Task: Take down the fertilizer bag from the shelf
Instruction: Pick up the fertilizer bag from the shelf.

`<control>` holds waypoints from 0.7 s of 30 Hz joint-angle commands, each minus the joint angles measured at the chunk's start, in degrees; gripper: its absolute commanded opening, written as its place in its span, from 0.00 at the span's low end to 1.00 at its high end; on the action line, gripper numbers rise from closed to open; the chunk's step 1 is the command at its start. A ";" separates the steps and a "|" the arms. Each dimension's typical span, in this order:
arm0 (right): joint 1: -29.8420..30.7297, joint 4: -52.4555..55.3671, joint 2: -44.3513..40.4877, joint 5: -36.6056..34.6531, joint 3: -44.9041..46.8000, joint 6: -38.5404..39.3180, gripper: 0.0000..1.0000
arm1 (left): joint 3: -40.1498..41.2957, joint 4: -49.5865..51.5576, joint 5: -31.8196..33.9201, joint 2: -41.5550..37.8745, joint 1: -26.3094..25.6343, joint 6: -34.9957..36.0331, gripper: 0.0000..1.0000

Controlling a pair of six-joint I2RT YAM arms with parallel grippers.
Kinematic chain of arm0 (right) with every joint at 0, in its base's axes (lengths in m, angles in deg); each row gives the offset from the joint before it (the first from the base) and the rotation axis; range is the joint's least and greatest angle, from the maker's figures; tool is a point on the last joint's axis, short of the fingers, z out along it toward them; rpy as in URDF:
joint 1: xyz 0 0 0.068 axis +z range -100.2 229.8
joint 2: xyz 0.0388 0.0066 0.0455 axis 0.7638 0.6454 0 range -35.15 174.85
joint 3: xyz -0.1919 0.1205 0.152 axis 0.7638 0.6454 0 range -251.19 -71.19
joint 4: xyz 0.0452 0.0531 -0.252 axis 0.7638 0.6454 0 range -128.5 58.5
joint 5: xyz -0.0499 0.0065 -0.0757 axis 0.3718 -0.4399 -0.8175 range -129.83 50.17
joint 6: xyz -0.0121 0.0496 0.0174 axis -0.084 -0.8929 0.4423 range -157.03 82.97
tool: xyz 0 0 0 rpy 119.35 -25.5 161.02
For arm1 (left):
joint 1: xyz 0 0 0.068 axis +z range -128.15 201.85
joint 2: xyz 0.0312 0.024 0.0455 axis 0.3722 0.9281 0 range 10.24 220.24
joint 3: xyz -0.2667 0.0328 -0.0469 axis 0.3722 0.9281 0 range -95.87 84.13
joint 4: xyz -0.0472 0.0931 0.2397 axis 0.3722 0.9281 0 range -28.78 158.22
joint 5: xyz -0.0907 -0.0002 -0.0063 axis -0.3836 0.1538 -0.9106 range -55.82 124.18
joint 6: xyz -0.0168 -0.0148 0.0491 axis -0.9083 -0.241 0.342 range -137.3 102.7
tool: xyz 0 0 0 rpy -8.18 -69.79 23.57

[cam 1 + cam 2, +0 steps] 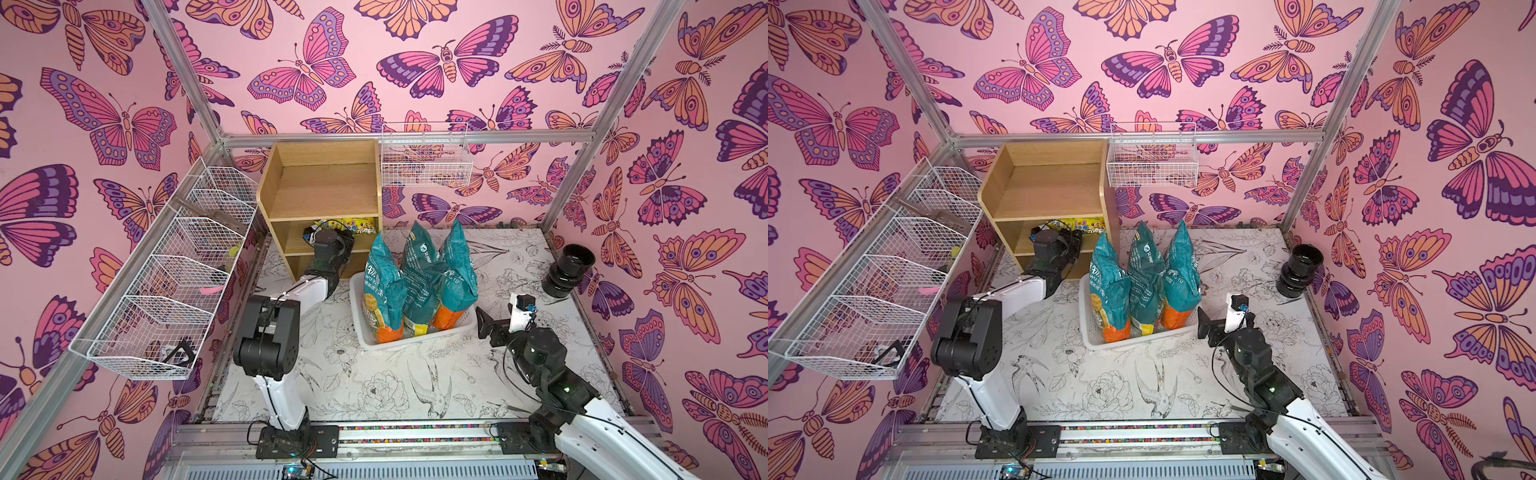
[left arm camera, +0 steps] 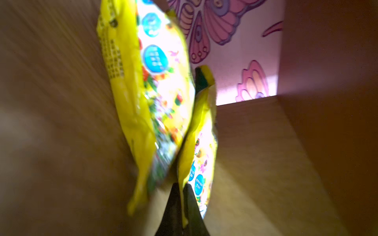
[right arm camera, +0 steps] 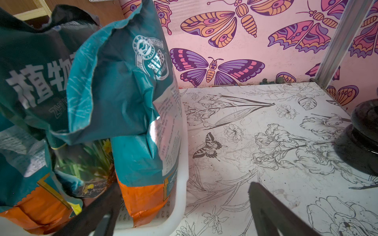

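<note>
The light-wood shelf [image 1: 320, 187] [image 1: 1046, 187] stands at the back left. Yellow printed packaging [image 1: 361, 226] shows in its middle tier. My left arm reaches into that tier. In the left wrist view two yellow bags stand there. My left gripper [image 2: 181, 196] is shut on the lower edge of the fertilizer bag [image 2: 201, 143]. The larger yellow bag [image 2: 147, 92] leans beside it, blurred. My right gripper [image 1: 484, 322] [image 3: 183, 186] is open and holds nothing, over the table at the white basket's near right corner.
A white plastic basket [image 1: 415, 336] beside the shelf holds three upright teal-and-orange bags [image 1: 419, 282]. A black pot [image 1: 569, 270] stands at the right wall. White wire baskets hang on the left wall [image 1: 166, 282] and the back wall [image 1: 426, 160].
</note>
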 commanded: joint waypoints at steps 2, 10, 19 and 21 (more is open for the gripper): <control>0.08 -1.23 -0.04 -0.49 -1.28 0.92 0.99 | 1.40 -0.07 0.14 -10.61 0.40 5.56 0.00; 0.09 -1.23 -0.37 -0.31 -1.38 0.96 0.99 | 5.21 7.53 1.25 -29.16 -0.38 10.68 0.00; 0.02 -1.25 -0.48 0.87 -1.42 0.55 0.99 | 8.98 18.59 5.23 -47.47 -4.20 17.45 0.00; 0.09 -1.14 -0.40 1.11 -1.50 0.59 0.99 | 10.18 19.65 3.88 -49.21 -4.81 16.87 0.00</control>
